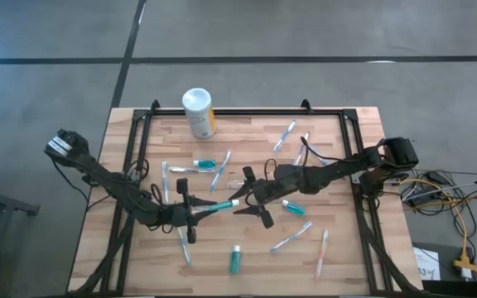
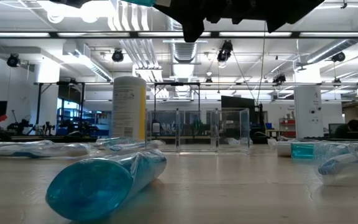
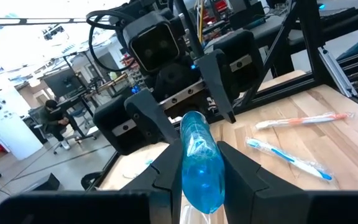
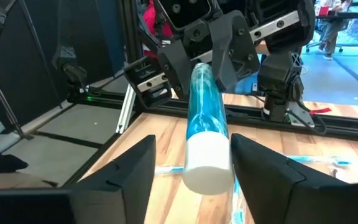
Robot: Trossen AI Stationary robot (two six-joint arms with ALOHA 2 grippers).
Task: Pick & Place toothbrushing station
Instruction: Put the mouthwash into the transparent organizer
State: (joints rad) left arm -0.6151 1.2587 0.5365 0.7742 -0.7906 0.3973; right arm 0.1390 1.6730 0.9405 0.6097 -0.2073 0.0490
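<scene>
- High view: the left gripper (image 1: 190, 211) and the right gripper (image 1: 253, 199) face each other over the middle of the pale wooden tabletop (image 1: 338, 257), with a small teal tube with a white cap (image 1: 222, 204) spanning the gap between them, lifted off the wood.
- Left wrist view: the left gripper (image 3: 194, 171) pinches the teal end of the tube (image 3: 201, 163) between its dark fingers (image 3: 166, 174); the opposite gripper sits just past the tube's far end.
- Right wrist view: the right gripper (image 4: 191, 165) has its fingers (image 4: 132, 168) spread on either side of the tube's white cap (image 4: 207, 163), a gap showing only on the left side, not gripping.
- Scattered flat on the table: thin white and light-blue toothbrushes in clear wrappers (image 1: 285, 135), one more near the front right (image 1: 322, 247), and other teal tubes (image 1: 235, 260), (image 1: 293, 208), (image 1: 204, 165).
- White cylindrical canister with a yellow label (image 1: 199, 112) stands upright near the back edge, well apart from both grippers.
- Low view: another teal tube (image 2: 104, 180) lies close in the foreground; the canister (image 2: 129, 107) is behind it; both arms show only as dark shapes along the top.
</scene>
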